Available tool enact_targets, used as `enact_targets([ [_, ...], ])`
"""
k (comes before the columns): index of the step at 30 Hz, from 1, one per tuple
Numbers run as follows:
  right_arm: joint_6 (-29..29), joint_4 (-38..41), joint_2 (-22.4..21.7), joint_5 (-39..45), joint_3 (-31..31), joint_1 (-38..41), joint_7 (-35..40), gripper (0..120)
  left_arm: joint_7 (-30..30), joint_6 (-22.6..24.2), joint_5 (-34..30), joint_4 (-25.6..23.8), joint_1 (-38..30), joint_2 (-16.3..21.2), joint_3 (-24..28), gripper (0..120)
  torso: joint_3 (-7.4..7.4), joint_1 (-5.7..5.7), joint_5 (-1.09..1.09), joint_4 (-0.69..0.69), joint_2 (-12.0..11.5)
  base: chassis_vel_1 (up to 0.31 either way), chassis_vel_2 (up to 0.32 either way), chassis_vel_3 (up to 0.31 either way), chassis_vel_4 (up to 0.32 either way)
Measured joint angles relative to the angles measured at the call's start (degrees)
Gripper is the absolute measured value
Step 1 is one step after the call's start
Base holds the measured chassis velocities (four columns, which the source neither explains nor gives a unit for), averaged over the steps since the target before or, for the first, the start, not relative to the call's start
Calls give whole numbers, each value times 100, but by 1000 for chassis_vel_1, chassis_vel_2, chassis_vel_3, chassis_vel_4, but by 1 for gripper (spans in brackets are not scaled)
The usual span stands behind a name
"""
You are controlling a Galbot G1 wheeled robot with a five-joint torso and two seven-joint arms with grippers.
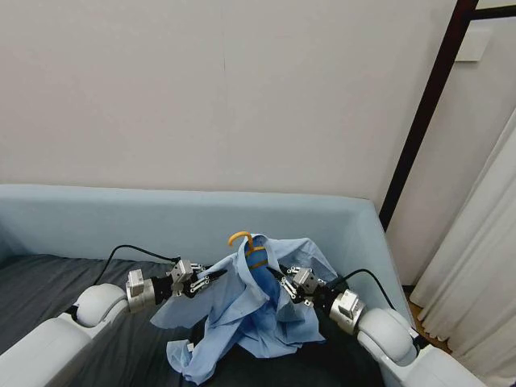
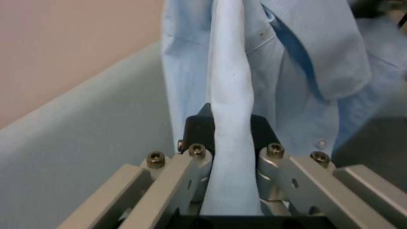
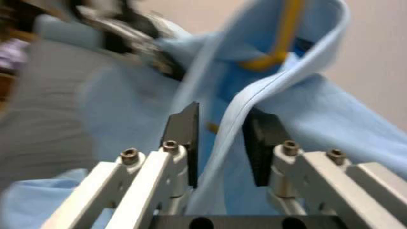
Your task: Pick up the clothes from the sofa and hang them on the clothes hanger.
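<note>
Shirt [image 1: 250, 314], draped on hanger [image 1: 246, 242] above sofa [image 1: 97, 218], is clamped by left hand [image 1: 211, 278] at its 9 o'clock; edge lying loose in right hand's [image 1: 284, 282] narrow gap at 3 o'clock is being let go as that hand opens.

Both arms reach forward and inward; left hand [image 1: 212, 277] clamped tight, right hand [image 1: 282, 285] parted

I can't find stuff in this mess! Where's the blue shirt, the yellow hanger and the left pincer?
blue shirt [image 1: 242, 318], head view, middle of the crumpled cloth.
yellow hanger [image 1: 239, 236], head view, top of its hook.
left pincer [image 1: 216, 276], head view, between its fingertips, at the shirt.
</note>
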Motion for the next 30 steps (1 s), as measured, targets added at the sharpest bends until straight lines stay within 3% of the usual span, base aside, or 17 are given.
enact_targets([
  [4, 844, -125, -135, 194, 399, -77, -1464, 46, -1, -5, -89, 72, -233, 5, 12, 7, 0, 0, 0, -1, 0, 0, 0, 0, 0],
  [9, 951, -53, -272, 369, 609, -64, -1480, 59, 9, -7, -170, 83, -337, 87, 15, 7, 0, 0, 1, -1, 0, 0, 0, 0, 0],
  [14, 417, 232, -355, 621, 588, -118, -842, 82, 30, -11, -181, 79, -307, 73, 12, 7, 0, 0, 0, 1, 0, 0, 0, 0, 0],
  [15, 417, 232, -355, 621, 588, -118, -842, 82, 30, -11, -181, 79, -307, 73, 12, 7, 0, 0, 0, 1, 0, 0, 0, 0, 0],
  [18, -524, 630, -540, 124, 703, -330, -671, 95, 2, -22, -174, 91, -275, 3, -61, 7, 0, 0, 0, -1, 0, 0, 0, 0, 0],
  [23, -1251, 789, -657, -532, 729, -401, -698, 100, -14, -23, -172, 21, -105, -13, -278, 7, 0, 0, -1, -3, 1, 0, 0, 0, 0],
  [26, -1608, 886, -600, -832, 662, -413, -49, 100, -24, -24, -177, -34, 26, 64, -432, 7, 0, 0, 0, 2, 1, 0, 0, 0, 0],
  [30, -1651, 974, -531, -794, 700, -258, 961, 100, 92, -40, -217, -45, 45, 144, -455, 7, -1, 0, 0, 1, 1, 0, 0, 0, 0],
])
